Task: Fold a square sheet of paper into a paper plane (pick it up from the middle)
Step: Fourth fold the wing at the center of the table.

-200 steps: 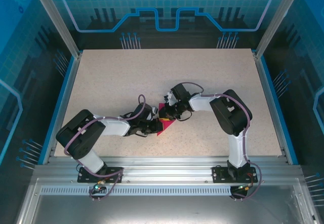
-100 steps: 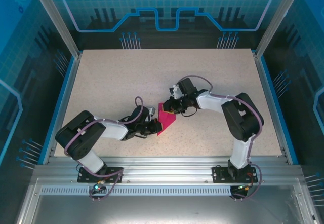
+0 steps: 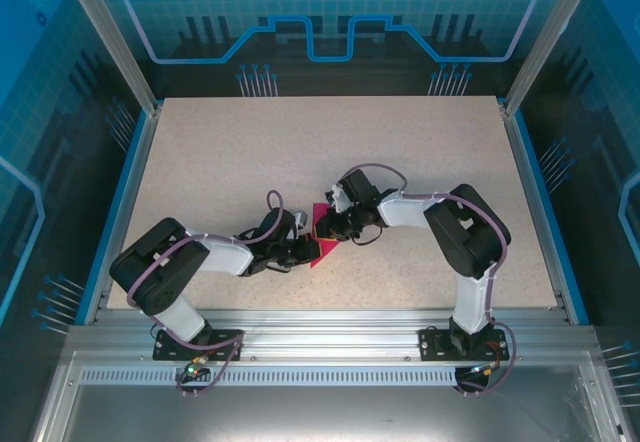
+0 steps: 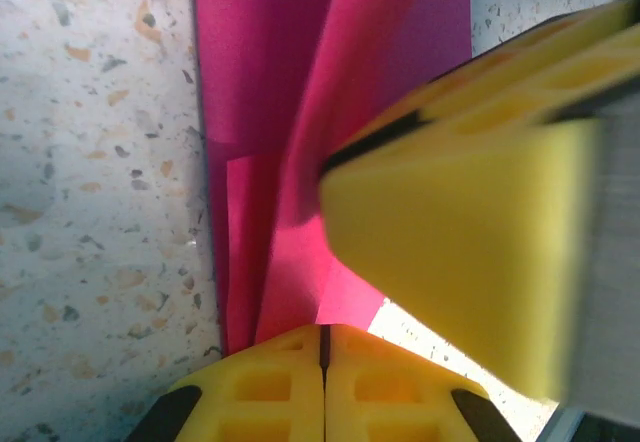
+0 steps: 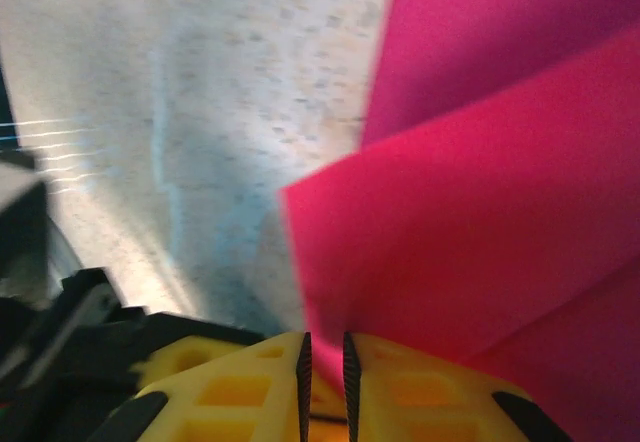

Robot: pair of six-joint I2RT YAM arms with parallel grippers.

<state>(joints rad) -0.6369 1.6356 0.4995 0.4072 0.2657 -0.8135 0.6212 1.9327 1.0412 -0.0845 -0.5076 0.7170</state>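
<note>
Our right gripper (image 5: 325, 357) has swung back in onto the partly folded pink paper sheet (image 4: 270, 112) on the table (image 3: 250, 142), and we judge only our left gripper (image 4: 322, 362) clamped on a raised flap, most folds still pending.

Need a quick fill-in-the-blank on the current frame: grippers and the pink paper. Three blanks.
1. The left gripper is ___ on the thin magenta-pink paper sheet.
2. The right gripper is part open at the same sheet, so the number of grippers holding it is ___.
3. The fingers of each gripper are ___ in colour.

Missing words: shut; one; yellow
</note>
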